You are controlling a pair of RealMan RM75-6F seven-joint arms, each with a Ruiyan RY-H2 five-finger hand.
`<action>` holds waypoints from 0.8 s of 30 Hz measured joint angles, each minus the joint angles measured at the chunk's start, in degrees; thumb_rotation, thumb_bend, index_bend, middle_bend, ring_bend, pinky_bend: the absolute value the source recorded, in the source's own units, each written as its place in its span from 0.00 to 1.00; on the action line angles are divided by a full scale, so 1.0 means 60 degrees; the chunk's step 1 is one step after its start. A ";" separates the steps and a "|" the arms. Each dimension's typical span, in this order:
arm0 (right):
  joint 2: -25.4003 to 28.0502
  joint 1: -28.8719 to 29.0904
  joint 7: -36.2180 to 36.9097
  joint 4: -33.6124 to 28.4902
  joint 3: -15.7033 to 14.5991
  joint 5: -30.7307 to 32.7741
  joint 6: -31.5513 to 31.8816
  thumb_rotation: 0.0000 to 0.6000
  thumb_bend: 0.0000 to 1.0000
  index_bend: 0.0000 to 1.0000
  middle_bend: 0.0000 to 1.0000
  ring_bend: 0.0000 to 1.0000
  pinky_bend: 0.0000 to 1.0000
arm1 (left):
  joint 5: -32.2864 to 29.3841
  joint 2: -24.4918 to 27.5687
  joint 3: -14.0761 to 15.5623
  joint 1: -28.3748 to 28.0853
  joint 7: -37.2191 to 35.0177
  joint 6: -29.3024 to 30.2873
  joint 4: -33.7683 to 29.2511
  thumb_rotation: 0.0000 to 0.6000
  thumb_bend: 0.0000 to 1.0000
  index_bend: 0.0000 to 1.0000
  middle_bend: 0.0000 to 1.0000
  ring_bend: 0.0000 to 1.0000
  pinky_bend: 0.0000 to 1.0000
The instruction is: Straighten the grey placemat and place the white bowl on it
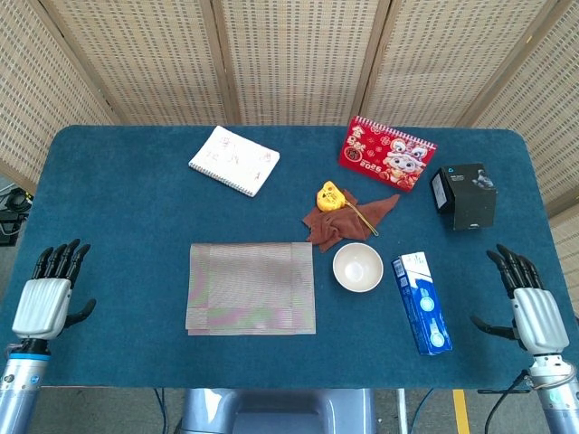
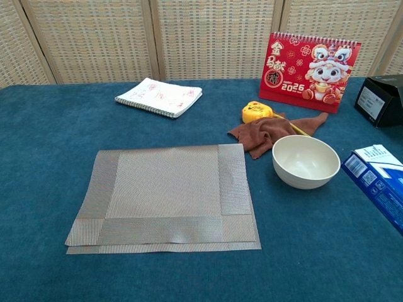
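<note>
So, my left hand (image 1: 41,303) sits at the table's near-left corner, fingers apart and holding nothing — nothing has been touched yet. The grey placemat (image 1: 251,287) lies in the near-middle of the table (image 1: 127,208), folded over on itself, one layer peeking out along its near edge. I judge the first step is to unfold it: I should pinch only the top layer by an edge, lift it low and lay it out flat, pressing the lower layer so it does not slide. The white bowl (image 1: 357,268) stands just beside the mat's right edge, with the brown cloth (image 1: 336,221) behind it and the blue box (image 1: 422,302) near it on the right, so the unfolding needs room there. My right hand (image 1: 532,306) rests at the near-right corner, likewise spread and empty. The head view alone shows my hands; the chest view alone shows the doubled layers clearly — and both show the bowl's empty inside.
</note>
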 measured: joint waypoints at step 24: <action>0.0064 0.0015 0.0400 0.0018 -0.0046 -0.0128 -0.0011 1.00 0.13 0.09 0.00 0.00 0.00 | 0.0465 -0.2212 0.0449 -0.0929 0.2008 -0.1765 0.0334 1.00 0.14 0.03 0.00 0.00 0.00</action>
